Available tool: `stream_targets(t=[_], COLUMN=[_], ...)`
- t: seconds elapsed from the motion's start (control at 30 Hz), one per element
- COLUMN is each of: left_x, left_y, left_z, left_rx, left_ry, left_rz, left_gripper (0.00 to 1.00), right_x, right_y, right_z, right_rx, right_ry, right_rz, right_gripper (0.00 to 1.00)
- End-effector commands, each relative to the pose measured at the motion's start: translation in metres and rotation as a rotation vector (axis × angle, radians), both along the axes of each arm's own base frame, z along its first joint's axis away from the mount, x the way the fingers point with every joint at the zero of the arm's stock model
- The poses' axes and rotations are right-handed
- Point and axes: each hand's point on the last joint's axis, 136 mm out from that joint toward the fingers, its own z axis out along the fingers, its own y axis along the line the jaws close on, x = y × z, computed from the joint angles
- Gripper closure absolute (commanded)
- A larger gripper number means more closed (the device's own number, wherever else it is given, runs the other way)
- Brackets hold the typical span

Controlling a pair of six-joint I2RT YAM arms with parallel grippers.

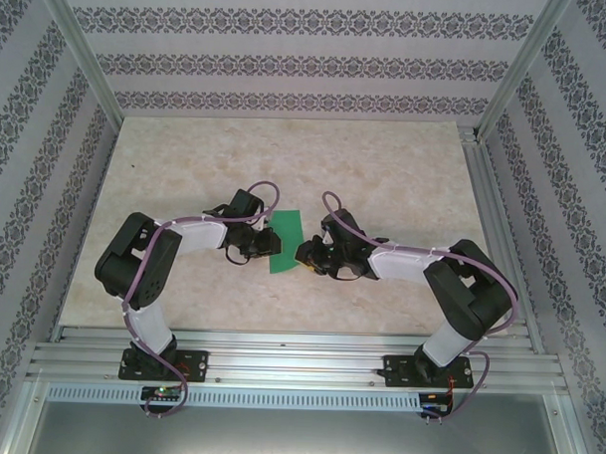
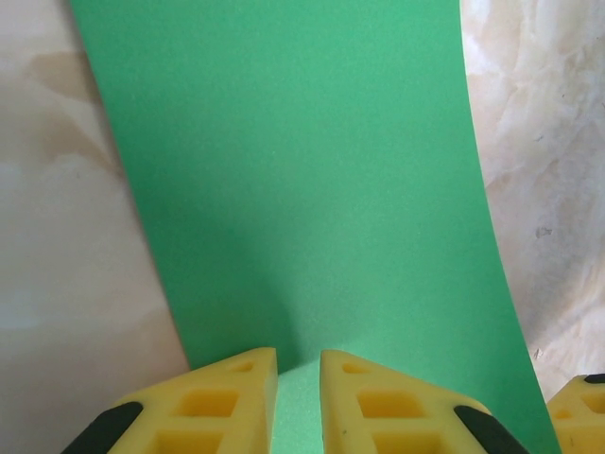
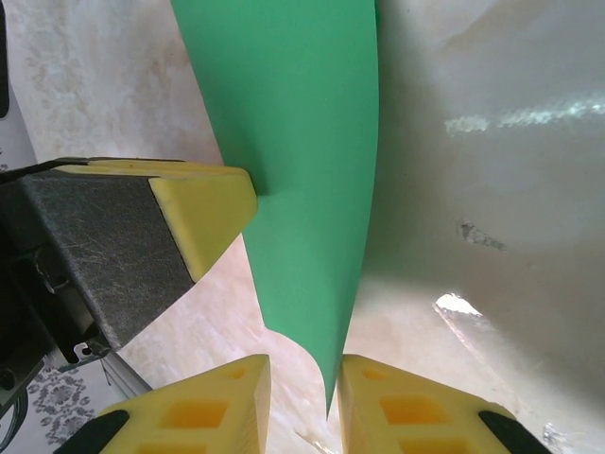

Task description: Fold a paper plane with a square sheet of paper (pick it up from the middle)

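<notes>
A: What lies on the marble table?
B: A green paper, bowed, straight ahead of both grippers.
A: And the left gripper?
B: Jaws a narrow gap apart, paper showing between them; grip unclear.
A: The right gripper?
B: Slightly parted, the paper's corner dipping between its fingertips.

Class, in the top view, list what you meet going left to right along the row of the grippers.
left arm → left gripper → paper → right gripper → right arm

One sheet of paper, two grippers
</notes>
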Motion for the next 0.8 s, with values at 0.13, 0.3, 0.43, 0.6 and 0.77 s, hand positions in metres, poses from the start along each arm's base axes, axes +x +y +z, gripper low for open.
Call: stream_targets(t=[0.13, 0.3, 0.43, 0.6, 0.77], left_x=[0.007, 0.013, 0.026, 0.041, 0.047], left_y=[-0.005, -0.009, -0.009, -0.003, 0.0], left_z=[0.001, 0.019, 0.041, 0.045, 0.03], left_rx=[0.003, -0.021, -0.028, -0.018, 0.015], left_ry=[-0.025, -0.057, -0.123, -0.16, -0.141], left_rz=[-0.01, -0.01, 0.009, 0.042, 0.042], left_gripper=[0.79, 0.76, 0.72, 0.7, 0.73], right_x=[0.003, 0.0, -0.007, -0.017, -0.02], right_y=[-0.002, -0.009, -0.016, -0.022, -0.025], right_z=[-0.006, -0.011, -0.014, -0.015, -0.015], right_rx=[-0.008, -0.053, -0.091, -0.122, -0.136], right_ry=[-0.003, 0.007, 0.018, 0.031, 0.03], right_rz=[-0.059, -0.065, -0.051, -0.03, -0.022], right_gripper=[0.88, 1.0, 1.0, 1.0, 1.0])
